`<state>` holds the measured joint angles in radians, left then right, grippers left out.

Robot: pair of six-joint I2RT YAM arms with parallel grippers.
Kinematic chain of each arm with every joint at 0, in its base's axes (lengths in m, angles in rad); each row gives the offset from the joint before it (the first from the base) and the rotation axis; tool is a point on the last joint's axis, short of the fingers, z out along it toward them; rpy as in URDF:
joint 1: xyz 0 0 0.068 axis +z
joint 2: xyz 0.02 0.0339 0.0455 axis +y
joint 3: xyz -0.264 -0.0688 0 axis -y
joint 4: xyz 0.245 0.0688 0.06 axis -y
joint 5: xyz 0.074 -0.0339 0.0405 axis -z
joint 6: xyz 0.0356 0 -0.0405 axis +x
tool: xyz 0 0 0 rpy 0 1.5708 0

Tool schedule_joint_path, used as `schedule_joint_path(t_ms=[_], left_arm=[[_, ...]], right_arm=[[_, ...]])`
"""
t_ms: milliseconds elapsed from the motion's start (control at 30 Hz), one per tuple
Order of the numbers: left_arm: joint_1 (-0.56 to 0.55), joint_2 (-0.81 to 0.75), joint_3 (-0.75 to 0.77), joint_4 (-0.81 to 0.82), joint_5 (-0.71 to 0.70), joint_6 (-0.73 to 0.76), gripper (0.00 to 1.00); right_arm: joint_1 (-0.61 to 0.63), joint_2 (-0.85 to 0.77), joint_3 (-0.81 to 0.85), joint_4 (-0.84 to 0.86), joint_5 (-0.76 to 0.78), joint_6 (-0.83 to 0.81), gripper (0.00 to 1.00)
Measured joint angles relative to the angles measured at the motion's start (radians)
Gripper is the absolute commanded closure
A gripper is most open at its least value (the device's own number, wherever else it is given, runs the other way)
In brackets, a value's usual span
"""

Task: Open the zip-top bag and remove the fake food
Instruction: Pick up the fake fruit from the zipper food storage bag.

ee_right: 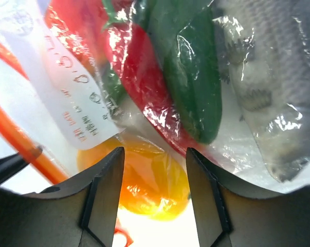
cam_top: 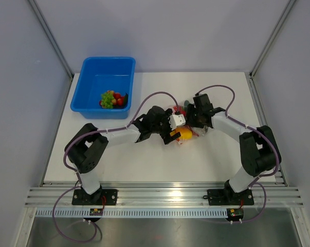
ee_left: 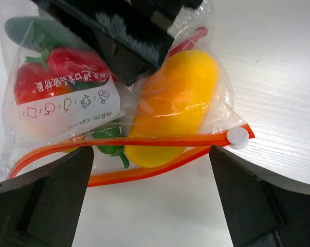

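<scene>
White table [cam_top: 160,164] w/ blue tub [cam_top: 90,77] at far-left corner, grapes [cam_top: 108,99] + red bits [cam_top: 119,98] in it; zip-top bag [ee_left: 67,110] lies near the table's middle, a bit toward the right edge, betw. the two grippers. Left gripper [ee_left: 150,154] is spread wide, fingers either side of the orange zip strip [ee_left: 170,140], not pinching; right gripper [ee_right: 155,152] is part-parted against the film, can't tell if it grasps. Fake food [ee_left: 175,103] sits inside the bag: yellow pepper [ee_right: 149,190], red pieces [ee_left: 67,67], green cucumber [ee_right: 196,87], grey fish [ee_right: 268,87].
</scene>
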<state>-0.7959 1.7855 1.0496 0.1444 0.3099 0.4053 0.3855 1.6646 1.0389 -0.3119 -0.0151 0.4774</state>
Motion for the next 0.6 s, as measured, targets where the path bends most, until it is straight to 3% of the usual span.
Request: schedule_joint_path(t_ms=[267,600], left_arm=[[0.071,-0.028,-0.026,-0.050,0.007,0.032,0.01],[0.180,-0.022,-0.013,-0.113,0.018,0.040,0.01]], right_arm=[[0.000,-0.116,-0.041,-0.001,0.018,0.001,0.32],[0.001,-0.168,-0.116,-0.002,-0.019,0.009,0.31]])
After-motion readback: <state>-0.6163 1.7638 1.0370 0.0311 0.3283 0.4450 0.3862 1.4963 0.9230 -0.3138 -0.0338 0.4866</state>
